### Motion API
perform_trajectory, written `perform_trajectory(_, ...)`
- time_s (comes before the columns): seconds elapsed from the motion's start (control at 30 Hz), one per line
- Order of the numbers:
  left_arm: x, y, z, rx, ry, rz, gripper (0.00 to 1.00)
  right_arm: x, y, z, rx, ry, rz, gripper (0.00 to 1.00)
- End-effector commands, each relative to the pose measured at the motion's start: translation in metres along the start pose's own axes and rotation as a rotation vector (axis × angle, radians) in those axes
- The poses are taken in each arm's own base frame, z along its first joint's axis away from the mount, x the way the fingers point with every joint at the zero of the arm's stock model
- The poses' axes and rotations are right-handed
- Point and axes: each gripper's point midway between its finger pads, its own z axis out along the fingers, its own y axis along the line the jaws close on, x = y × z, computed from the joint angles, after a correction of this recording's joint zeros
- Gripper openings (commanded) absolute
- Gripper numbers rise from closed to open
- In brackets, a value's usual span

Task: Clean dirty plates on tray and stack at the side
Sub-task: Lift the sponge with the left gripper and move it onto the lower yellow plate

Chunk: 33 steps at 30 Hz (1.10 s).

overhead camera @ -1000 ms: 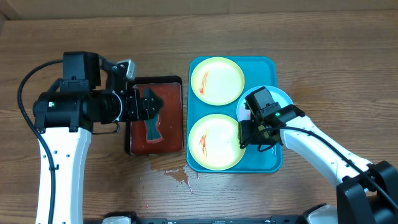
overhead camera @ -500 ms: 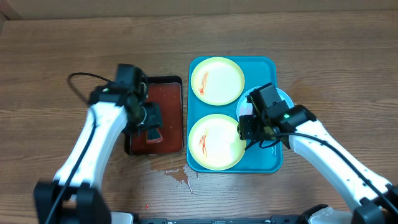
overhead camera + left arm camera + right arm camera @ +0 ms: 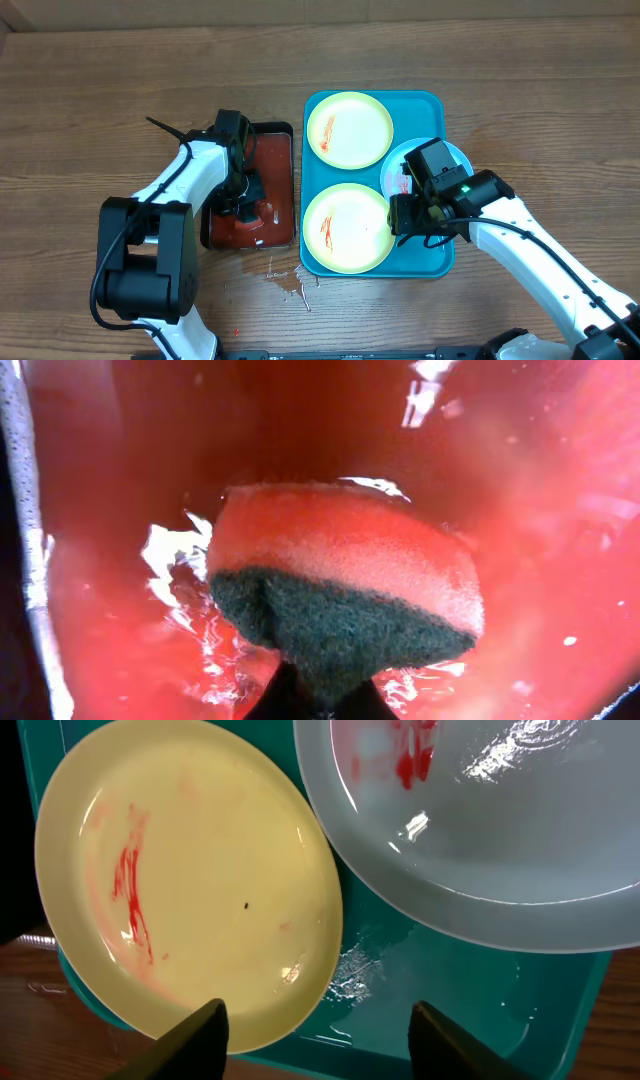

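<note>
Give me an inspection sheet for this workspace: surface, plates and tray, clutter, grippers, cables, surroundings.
Surface: wooden table, wet splashes in front of the black tray.
Job's things: turquoise tray holds far yellow-green plate, near yellow-green plate and blue-white plate, all red-smeared.
Clutter: black tray of red liquid, left of the turquoise tray.
Grippers: left gripper shut on a sponge in the red liquid; right gripper open over the near yellow-green plate's edge.
Cables: black cable beside the left arm.
Surroundings: pale strip along the far edge, unidentifiable.
</note>
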Motion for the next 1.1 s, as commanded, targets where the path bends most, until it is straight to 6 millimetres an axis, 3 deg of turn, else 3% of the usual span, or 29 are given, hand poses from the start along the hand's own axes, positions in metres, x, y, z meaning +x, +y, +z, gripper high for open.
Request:
perform_trajectory(0.0,0.000,-0.005,-0.005,0.015,0.023,0.012,0.04,-0.003,0.004,-0.003,-0.017,-0.022,0.008,0.62)
perform_trajectory(0.17,-0.012,-0.011,-0.048,0.022,-0.003,0.039,0.04,0.006,-0.003,0.019,-0.005,0.008,0.004,0.63)
perform_trajectory(0.3,-0.020,-0.017,-0.085,0.043,-0.050,0.076,0.04,0.012,0.012,0.039,-0.100,0.045,-0.134,0.63)
perform_trajectory(0.4,-0.022,-0.019,-0.112,0.060,-0.093,0.102,0.04,0.013,0.012,0.052,-0.096,0.061,-0.135,0.61)
perform_trajectory(0.67,-0.015,-0.019,-0.176,0.119,-0.234,0.129,0.04,0.006,-0.001,0.080,-0.022,0.060,0.000,0.31)
perform_trajectory(0.77,-0.010,-0.023,-0.186,0.143,-0.258,0.141,0.04,-0.002,-0.013,0.083,0.050,0.018,0.066,0.05)
perform_trajectory(0.87,-0.005,-0.032,-0.187,0.173,-0.248,0.161,0.04,-0.013,-0.034,0.082,0.165,-0.058,0.194,0.04)
perform_trajectory(0.97,0.000,-0.044,-0.182,0.184,-0.232,0.194,0.04,-0.020,-0.034,0.081,0.169,-0.092,0.205,0.04)
perform_trajectory(1.07,0.009,-0.069,-0.172,0.205,-0.203,0.259,0.04,-0.021,-0.033,0.081,0.167,-0.099,0.205,0.04)
